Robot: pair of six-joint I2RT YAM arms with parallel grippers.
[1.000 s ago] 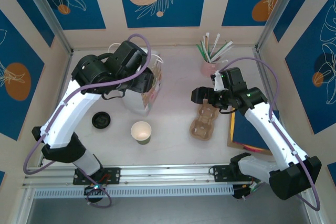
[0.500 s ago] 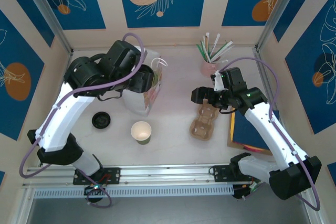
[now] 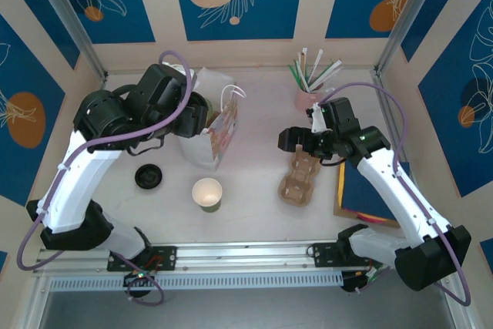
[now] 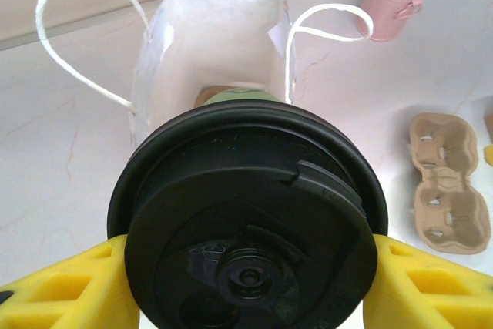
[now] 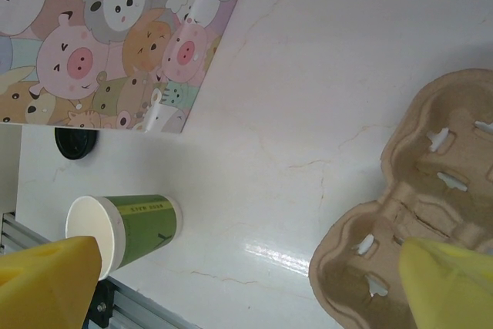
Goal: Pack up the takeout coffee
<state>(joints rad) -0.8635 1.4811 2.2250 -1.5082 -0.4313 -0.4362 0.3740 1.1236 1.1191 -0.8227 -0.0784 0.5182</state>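
left tool (image 4: 246, 287): clamped on the takeout coffee (image 4: 246, 213), one yellow finger (image 4: 58, 290) on each side just under the black lid
coffee position: off the surface (image 3: 254, 152), at the left edge of the gift bag (image 3: 221, 125) and level with its top
cup axis: lid faces the wrist camera and the base points away, so I judge the long axis runs straight at the bag mouth (image 4: 219, 44)
key relation: the mouth is dead ahead of the base and open; the cup looks narrower than the opening
edges: cord handles (image 4: 77, 5) loop out on both sides of the mouth; snag risk if the cup drifts sideways, and the thin bag walls may fold
nearer arm: left, already on it
right tool (image 5: 246, 283): spread wide, nothing held, over the cardboard carrier (image 3: 303, 179), well apart from the bag
room: unlidded green cup (image 3: 206, 193) and loose black lid (image 3: 148, 176) sit nearer the bases, out of the path
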